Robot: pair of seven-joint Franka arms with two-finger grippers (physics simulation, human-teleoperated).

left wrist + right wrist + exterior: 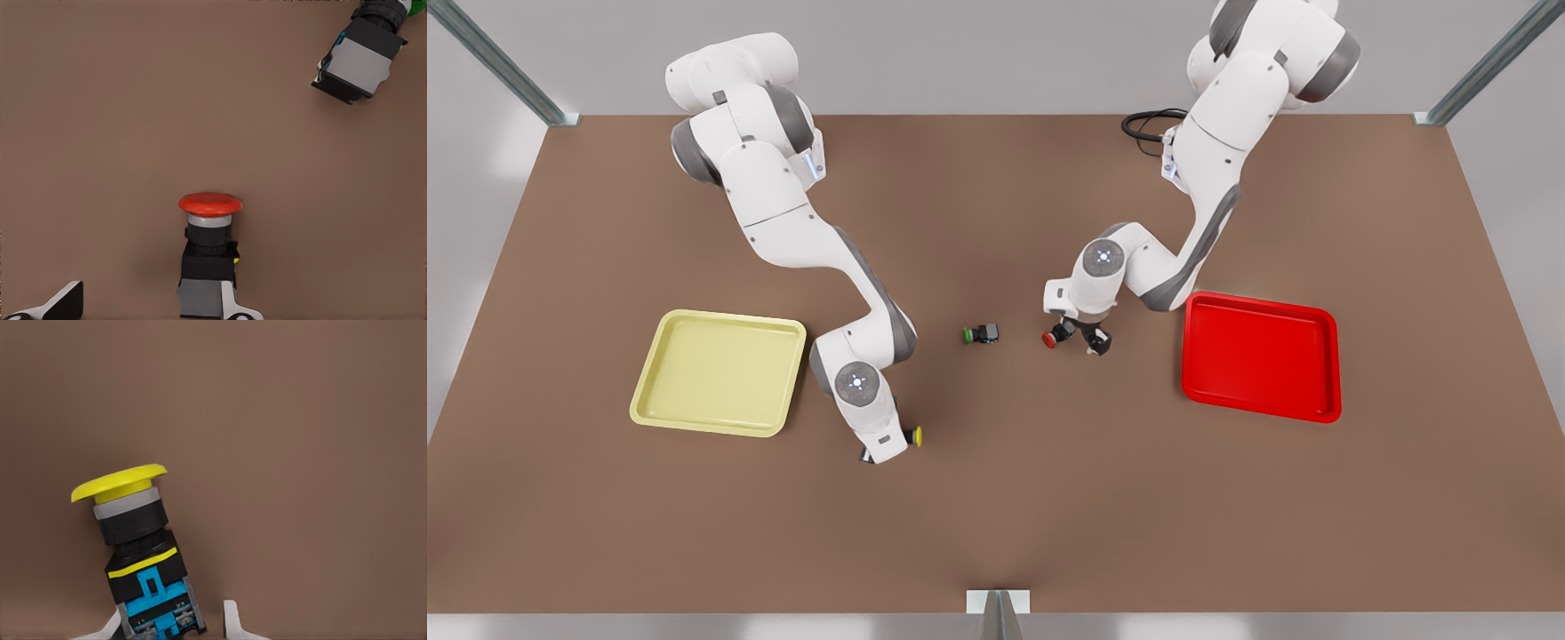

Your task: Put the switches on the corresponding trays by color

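Flanking red switch [208,247], left gripper [143,308]

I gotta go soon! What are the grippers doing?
Left gripper: open, around red switch.
Right gripper: open, around yellow switch.

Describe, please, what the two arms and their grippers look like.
Both arms have glossy white rounded shells with dark grey bands at the joints. Each wrist bears a grey disc with a small lit mark. A black cable loops at the base of the arm on the front view's right. The left gripper has dark fingers with white tips.
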